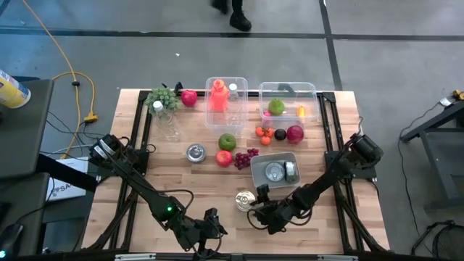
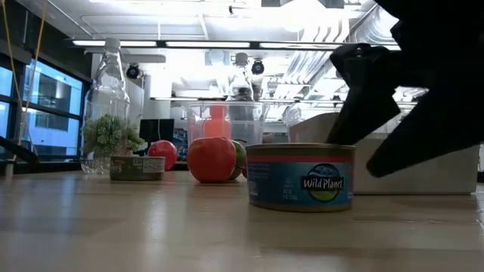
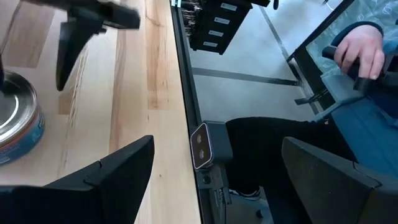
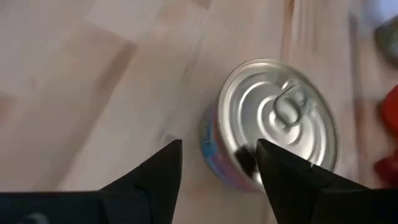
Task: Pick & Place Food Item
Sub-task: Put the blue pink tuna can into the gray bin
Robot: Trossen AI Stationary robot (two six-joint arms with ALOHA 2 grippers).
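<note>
You are working over a pale butcher-block wooden table (image 1: 181,181) on a grey concrete floor, with a glass-walled room behind it in the low view.

Nearest the front edge, at the bottom of the high view, the left gripper (image 1: 210,226) waits with its fingers spread wide, holding nothing; its wrist view looks off the table edge toward a seated person's hand (image 3: 360,53).

Just right of it, your right gripper (image 1: 262,210) sits beside the short round tin can with the blue label (image 1: 246,200), lower centre of the high view. In the right wrist view the can (image 4: 273,121) stands upright, pull-tab up, just beyond the two dark fingers, which are parted and not around it. Nothing is held. It reads as a can about to be gripped.

Further back, a grey rectangular tray (image 1: 274,168) holds two more tins, probably grouped as the cans' place. Beyond lie a red apple (image 1: 223,158), a green apple (image 1: 228,141) and purple grapes (image 1: 246,156), and at the far edge two clear plastic containers (image 1: 288,101) with more food.
</note>
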